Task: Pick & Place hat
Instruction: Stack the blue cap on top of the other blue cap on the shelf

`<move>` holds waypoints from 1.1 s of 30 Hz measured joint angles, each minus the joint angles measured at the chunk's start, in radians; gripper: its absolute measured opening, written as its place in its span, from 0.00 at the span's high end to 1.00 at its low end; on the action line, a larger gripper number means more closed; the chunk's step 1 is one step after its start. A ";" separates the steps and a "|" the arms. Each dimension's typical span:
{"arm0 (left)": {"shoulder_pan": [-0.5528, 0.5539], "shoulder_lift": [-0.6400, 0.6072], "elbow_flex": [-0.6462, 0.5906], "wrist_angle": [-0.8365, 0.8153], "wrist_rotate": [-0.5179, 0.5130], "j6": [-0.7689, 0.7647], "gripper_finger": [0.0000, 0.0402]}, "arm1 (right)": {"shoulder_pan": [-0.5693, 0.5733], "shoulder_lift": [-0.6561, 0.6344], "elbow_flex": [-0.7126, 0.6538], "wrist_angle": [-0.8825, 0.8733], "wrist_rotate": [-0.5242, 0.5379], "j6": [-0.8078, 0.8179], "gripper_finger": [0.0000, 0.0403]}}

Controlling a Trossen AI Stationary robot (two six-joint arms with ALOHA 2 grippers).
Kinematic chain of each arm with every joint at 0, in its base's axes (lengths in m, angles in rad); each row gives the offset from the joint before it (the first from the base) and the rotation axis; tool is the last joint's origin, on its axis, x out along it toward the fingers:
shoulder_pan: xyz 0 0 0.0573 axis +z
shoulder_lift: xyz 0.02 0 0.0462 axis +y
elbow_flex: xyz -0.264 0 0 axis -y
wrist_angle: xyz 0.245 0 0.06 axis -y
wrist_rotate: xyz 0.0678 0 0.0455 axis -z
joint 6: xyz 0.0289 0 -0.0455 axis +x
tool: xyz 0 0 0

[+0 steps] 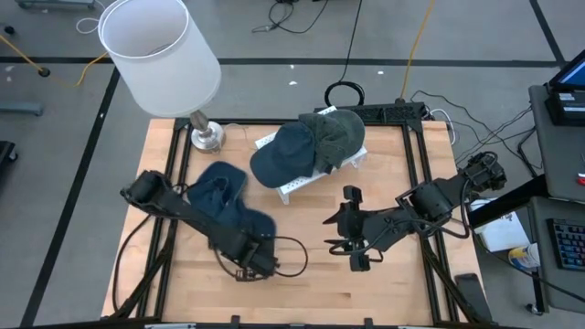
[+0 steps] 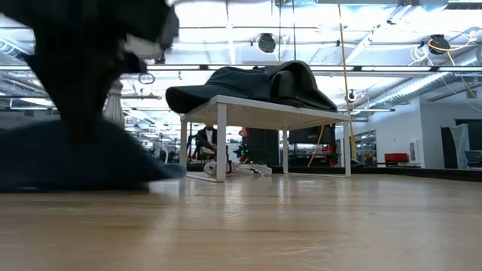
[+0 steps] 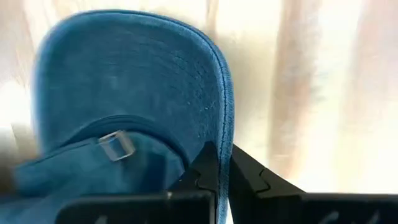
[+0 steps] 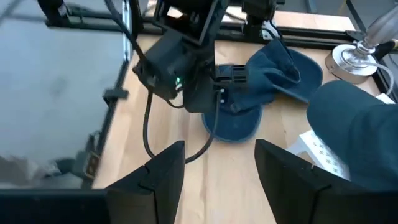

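A blue hat lies on the wooden table left of centre; it also shows in the left wrist view and the right wrist view. My left gripper stands over its brim, pointing down, shut on the brim's edge. Farther right, my right gripper hangs open above the table, its fingers apart with nothing between them. A white rack at the back carries another blue hat and a dark green hat. My left gripper pinches the brim's edge of the blue hat between its two fingers, coming from above and pointing down. The brim spreads away from the fingers, and the crown rests on the table.
A lamp with a white shade stands on its metal base at the far left corner. The rack stands on legs with room beneath it. Bare wood lies along the near edge. Black cables run beside the left arm.
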 joint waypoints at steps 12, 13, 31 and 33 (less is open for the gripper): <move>-0.115 -0.331 -0.001 0.187 -0.161 -0.256 0.98 | -0.071 0.000 0.000 0.071 -0.001 0.161 0.43; -0.127 -0.353 -0.001 0.205 -0.180 -0.273 0.98 | -0.076 0.000 0.000 0.073 -0.001 0.174 0.43; -0.375 -0.636 0.000 0.293 -0.645 -0.289 0.98 | -0.105 0.000 -0.131 0.545 0.000 0.276 0.44; -0.410 -0.657 0.000 0.306 -0.713 -0.267 0.98 | -0.110 0.000 -0.183 0.647 -0.002 0.291 0.45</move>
